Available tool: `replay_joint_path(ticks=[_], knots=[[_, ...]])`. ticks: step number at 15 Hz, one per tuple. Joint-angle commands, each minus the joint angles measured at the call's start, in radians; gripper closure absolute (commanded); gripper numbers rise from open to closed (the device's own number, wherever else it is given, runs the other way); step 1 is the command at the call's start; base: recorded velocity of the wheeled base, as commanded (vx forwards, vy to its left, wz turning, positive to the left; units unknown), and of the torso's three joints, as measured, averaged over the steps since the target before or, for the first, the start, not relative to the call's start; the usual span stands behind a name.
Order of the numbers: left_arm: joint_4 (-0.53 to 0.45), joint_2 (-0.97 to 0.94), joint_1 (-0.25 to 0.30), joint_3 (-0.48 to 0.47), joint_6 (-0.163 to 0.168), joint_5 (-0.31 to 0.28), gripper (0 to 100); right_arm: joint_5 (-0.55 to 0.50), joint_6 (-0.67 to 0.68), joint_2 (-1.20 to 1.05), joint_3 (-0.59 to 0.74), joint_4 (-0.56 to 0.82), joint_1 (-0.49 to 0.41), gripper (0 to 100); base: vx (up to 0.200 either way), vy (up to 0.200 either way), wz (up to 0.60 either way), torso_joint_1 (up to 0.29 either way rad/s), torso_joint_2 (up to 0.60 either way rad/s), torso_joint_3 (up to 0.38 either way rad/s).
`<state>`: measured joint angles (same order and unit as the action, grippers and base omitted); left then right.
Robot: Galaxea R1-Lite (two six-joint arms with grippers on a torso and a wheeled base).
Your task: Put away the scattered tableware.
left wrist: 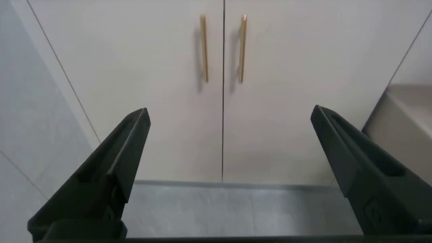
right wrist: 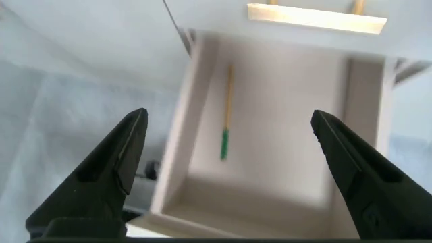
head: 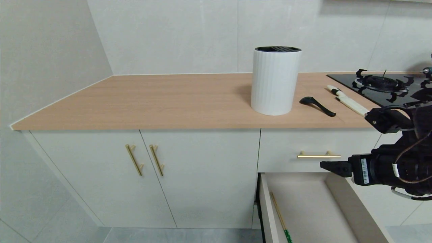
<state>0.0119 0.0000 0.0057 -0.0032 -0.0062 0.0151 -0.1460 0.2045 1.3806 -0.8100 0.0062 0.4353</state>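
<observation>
The right claw [right wrist: 228, 118] hangs open and empty over the pulled-out pale drawer [head: 266, 202], which holds a green-tipped bamboo chopstick [head: 279, 216]. A black plastic spoon [head: 316, 105] and a white-handled knife [head: 347, 100] lie on the wooden table [head: 168, 101] beside a white ribbed holder [head: 275, 81]. The left claw [left wrist: 229, 113] is open and empty.

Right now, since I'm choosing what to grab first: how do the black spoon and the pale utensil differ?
The black spoon is dark all over, the pale utensil cream-white. The black spoon looks shorter than the pale utensil. The black spoon lies nearer the white holder, the pale utensil nearer the stove. Both lie flat on the counter, slanted alike.
</observation>
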Motion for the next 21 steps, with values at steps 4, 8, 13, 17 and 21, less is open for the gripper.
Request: replay_joint_path(ticks=[4,8,13,17,21], knots=[[0.0,0.0,0.0,0.0,0.0,0.0,0,0.023,-0.112,0.166,-0.258,-0.003,-0.138,0,0.0,0.0,0.0,0.156,-0.47,-0.312],[0.0,0.0,0.0,0.0,0.0,0.0,0,0.213,-0.264,0.334,-0.46,-0.003,-0.305,0,0.0,0.0,0.0,0.089,-0.24,-0.159],[0.0,0.0,0.0,0.0,0.0,-0.001,0,0.355,-0.315,0.563,-0.535,-0.04,-0.403,0,0.0,0.0,0.0,0.001,-0.01,-0.007],[0.0,0.0,0.0,0.0,0.0,0.0,0,0.355,-0.335,0.666,-0.54,-0.178,-0.406,0,0.0,0.0,0.0,0.0,0.0,0.0],[0.0,0.0,0.0,0.0,-0.001,0.0,0,0.355,-0.335,0.687,-0.541,-0.226,-0.406,0,0.0,0.0,0.0,0.0,0.0,0.0]])
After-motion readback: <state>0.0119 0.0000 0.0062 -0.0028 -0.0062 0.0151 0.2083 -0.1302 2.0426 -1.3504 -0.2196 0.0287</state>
